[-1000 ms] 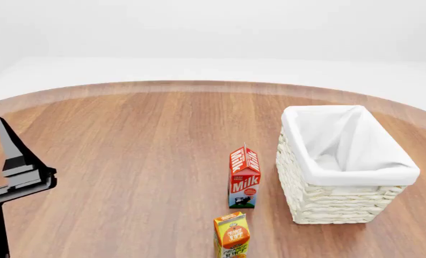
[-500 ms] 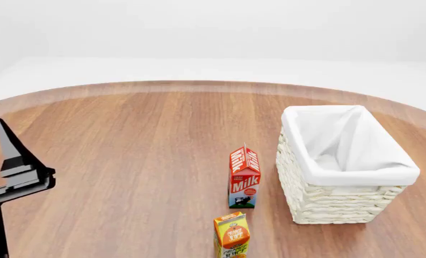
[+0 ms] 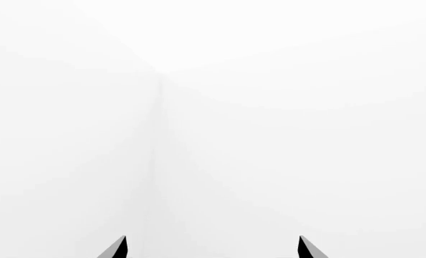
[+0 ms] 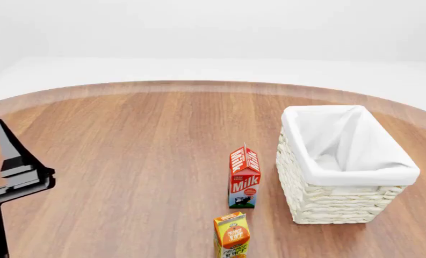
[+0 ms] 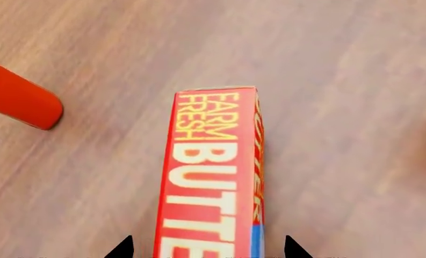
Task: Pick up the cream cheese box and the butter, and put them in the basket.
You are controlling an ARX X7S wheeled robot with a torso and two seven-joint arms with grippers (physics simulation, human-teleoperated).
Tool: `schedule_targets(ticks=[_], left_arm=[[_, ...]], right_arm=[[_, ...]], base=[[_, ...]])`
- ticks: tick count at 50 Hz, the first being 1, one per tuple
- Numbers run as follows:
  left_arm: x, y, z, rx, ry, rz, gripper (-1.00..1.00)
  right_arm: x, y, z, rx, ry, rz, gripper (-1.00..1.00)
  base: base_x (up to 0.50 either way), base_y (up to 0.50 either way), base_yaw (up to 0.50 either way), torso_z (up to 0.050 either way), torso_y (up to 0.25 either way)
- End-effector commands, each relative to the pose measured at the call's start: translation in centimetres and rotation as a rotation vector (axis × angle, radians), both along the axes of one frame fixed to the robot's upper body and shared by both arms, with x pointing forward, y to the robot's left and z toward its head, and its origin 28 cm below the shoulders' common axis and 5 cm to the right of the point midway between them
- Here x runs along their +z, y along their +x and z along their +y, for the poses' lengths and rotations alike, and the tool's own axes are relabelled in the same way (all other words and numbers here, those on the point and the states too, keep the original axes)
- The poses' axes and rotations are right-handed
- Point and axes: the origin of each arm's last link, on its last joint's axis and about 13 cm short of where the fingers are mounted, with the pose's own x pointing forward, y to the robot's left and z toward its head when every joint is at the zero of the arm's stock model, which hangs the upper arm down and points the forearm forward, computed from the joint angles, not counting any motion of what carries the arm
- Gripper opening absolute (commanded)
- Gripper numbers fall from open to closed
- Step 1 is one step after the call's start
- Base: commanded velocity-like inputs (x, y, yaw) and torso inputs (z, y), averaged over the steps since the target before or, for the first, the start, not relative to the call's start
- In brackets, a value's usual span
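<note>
Below the right hand (image 5: 207, 248), the butter (image 5: 211, 177) lies on the wooden tabletop (image 5: 341, 107), its red face reading "FARM FRESH BUTTER"; the two dark fingertips stand apart on either side of the box, not touching it. A red-orange object (image 5: 19, 99) lies near it. Left hand (image 3: 211, 248) is spread open, empty, facing blank white. Seen from the head, the basket (image 4: 341, 172) stands at right, milk (image 4: 244, 177) just beside it, juice (image 4: 231, 235) nearer the robot.

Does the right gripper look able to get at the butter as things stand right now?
Probably yes. In the right wrist view the butter lies on the table between the open tips of the right gripper, with nothing between them.
</note>
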Motion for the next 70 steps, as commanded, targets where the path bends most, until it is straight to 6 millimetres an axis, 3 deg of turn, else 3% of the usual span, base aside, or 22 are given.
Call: schedule_targets(ticks=[1,33,34,59,70], left_arm=[[-0.3,0.2,0.4,0.012,-0.002,0.001,1.00],[-0.3,0.2,0.6,0.011,-0.017,0.004,1.00],[-0.3,0.2,0.6,0.011,-0.017,0.004,1.00],[-0.5,0.3,0.6,0.010,-0.017,0.007,1.00],[-0.4,0.3,0.6,0.011,-0.017,0.006,1.00]], right_arm=[[-0.3,0.5,0.4,0.003,0.039,0.031,1.00],[-1.4,0.3,0.6,0.031,0.037,0.056,1.00],[-1.4,0.3,0.6,0.032,0.038,0.056,-1.00],[-1.8,0.6,0.7,0.047,0.032,-0.029,-1.00],[3.1,1.4,0.1,-0.021,0.138,-0.339,-1.00]], base=[[0.00,0.00,0.00,0.000,0.000],[0.00,0.00,0.00,0.000,0.000],[0.00,0.00,0.00,0.000,0.000],[0.00,0.00,0.00,0.000,0.000],[0.00,0.00,0.00,0.000,0.000]])
